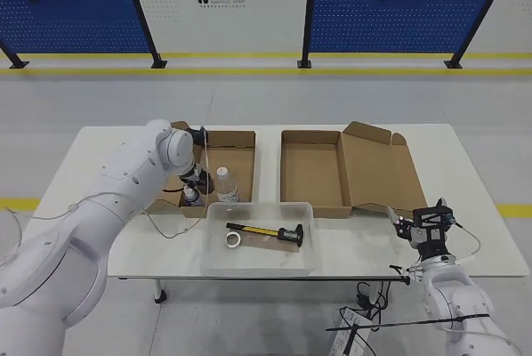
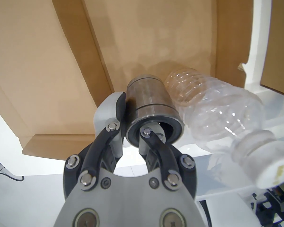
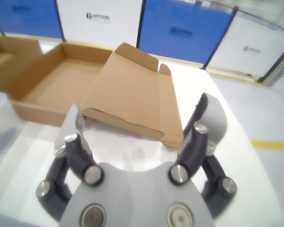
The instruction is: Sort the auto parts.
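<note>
Over cardboard box [image 2: 156, 24], left claw [image 2: 137, 119] clamps grooved metal cylinder [image 2: 149, 98]

White table [image 1: 453, 169], grey floor [image 1: 382, 98], yellow floor lines [image 1: 515, 210], blue and white partitions [image 1: 70, 22]

Two cardboard boxes are counted: one [image 1: 239, 141] beneath the left claw [image 2: 137, 119], one [image 1: 312, 173] ahead of the right claw [image 3: 139, 106]. One metal sleeve [image 2: 151, 100] is gripped by the left claw, with one clear bottle [image 2: 217, 112] touching it. Between the claws, one clear bin [image 1: 259, 206], one hammer-like tool [image 1: 266, 232] and one white ring [image 1: 234, 239] are counted.
</note>
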Available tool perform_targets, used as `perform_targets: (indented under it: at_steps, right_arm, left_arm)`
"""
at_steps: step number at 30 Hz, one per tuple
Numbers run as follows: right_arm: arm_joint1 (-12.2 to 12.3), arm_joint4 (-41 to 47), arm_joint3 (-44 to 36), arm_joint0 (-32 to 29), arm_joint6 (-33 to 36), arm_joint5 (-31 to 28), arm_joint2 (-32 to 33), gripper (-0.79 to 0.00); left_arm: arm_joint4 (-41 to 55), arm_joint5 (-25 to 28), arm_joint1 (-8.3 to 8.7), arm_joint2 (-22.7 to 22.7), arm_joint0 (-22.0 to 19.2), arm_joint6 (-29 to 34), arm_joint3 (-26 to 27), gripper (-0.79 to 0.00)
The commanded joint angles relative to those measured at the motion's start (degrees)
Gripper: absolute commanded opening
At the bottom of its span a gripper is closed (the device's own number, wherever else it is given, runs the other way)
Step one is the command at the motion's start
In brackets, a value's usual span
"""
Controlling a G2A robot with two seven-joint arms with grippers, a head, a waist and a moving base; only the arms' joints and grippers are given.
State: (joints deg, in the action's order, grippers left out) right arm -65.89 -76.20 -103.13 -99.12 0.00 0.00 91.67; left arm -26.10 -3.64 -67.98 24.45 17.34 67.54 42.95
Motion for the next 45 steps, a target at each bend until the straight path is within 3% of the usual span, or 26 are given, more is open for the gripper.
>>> perform_targets:
  at_steps: [1, 25, 30, 33, 35, 36, 38, 39, 45]
  right_arm:
    - [0.0, 0.0, 0.0, 0.0, 0.0, 0.0, 0.0, 0.000]
    - [0.0, 0.0, 0.0, 0.0, 0.0, 0.0, 0.0, 0.000]
    - [0.0, 0.0, 0.0, 0.0, 0.0, 0.0, 0.0, 0.000]
    - [0.0, 0.0, 0.0, 0.0, 0.0, 0.0, 0.0, 0.000]
    - [0.0, 0.0, 0.0, 0.0, 0.0, 0.0, 0.0, 0.000]
    - [0.0, 0.0, 0.0, 0.0, 0.0, 0.0, 0.0, 0.000]
    - [0.0, 0.0, 0.0, 0.0, 0.0, 0.0, 0.0, 0.000]
    - [0.0, 0.0, 0.0, 0.0, 0.0, 0.0, 0.0, 0.000]
    - [0.0, 0.0, 0.0, 0.0, 0.0, 0.0, 0.0, 0.000]
  left_arm:
    - [-0.2, 0.5, -0.42, -0.1, 0.0, 0.2, -0.7, -0.785]
    - [-1.6, 3.2, -5.29, -0.1, -0.8, 1.0, -9.2, -0.770]
    - [-2.1, 3.8, -6.13, 0.1, -1.1, 0.7, -10.7, -0.570]
    - [-2.3, 4.1, -6.58, 0.2, -1.2, 0.6, -11.6, -0.499]
    - [-2.5, 4.2, -6.86, 0.3, -1.3, 0.5, -12.1, -0.394]
    - [-2.6, 4.2, -6.99, 0.4, -1.3, 0.4, -12.4, -0.329]
    - [-2.7, 4.4, -7.22, 0.5, -1.5, 0.2, -12.8, -0.058]
    - [-2.6, 4.5, -7.32, 0.7, -1.7, 0.2, -13.0, 0.000]
    - [-3.5, 5.2, -7.52, 1.6, -3.0, -0.3, -13.5, 0.000]
